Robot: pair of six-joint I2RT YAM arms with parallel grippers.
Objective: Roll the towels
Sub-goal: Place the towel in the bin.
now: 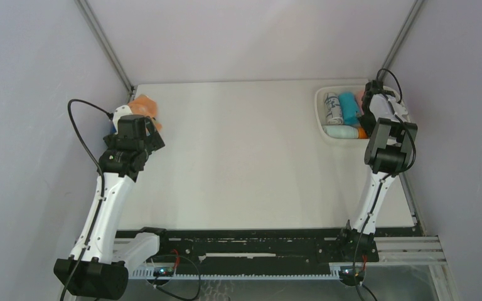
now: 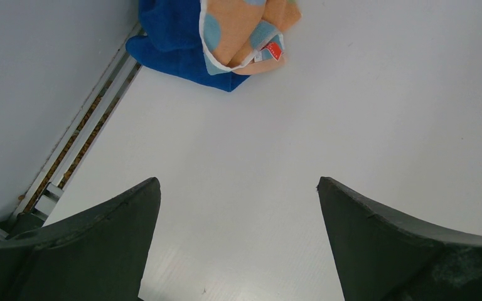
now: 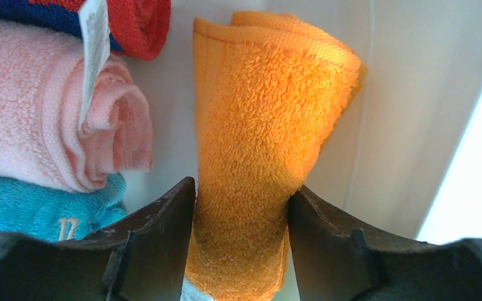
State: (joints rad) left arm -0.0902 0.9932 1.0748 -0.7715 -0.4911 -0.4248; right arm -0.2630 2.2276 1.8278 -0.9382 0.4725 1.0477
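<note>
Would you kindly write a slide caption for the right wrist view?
Right gripper opens around a rolled orange towel in the white tray, beside a pink towel and a turquoise towel.

Left arm [image 1: 102,204] and right arm [image 1: 374,191] at the table's [image 1: 238,169] near edge: white shells, black joints, looping black cables [image 1: 70,106]; left gripper [image 2: 238,188] has dark wedge fingers [image 2: 88,251]

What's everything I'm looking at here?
table: one, white, under everything.
tray: one, white, far right corner.
orange towel: one, rolled, in the tray between the right tool's fingers.
pink towel: one, rolled, in the tray beside it.
turquoise towel: one, rolled, in the tray.
pale mint towel: one, rolled, tray's near side.
dark blue towel: one, loose, far left corner.
peach spotted towel: one, loose, lying on the dark blue one.
left tool: one, black, open over bare table.
right tool: one, black, opening around the orange towel.
</note>
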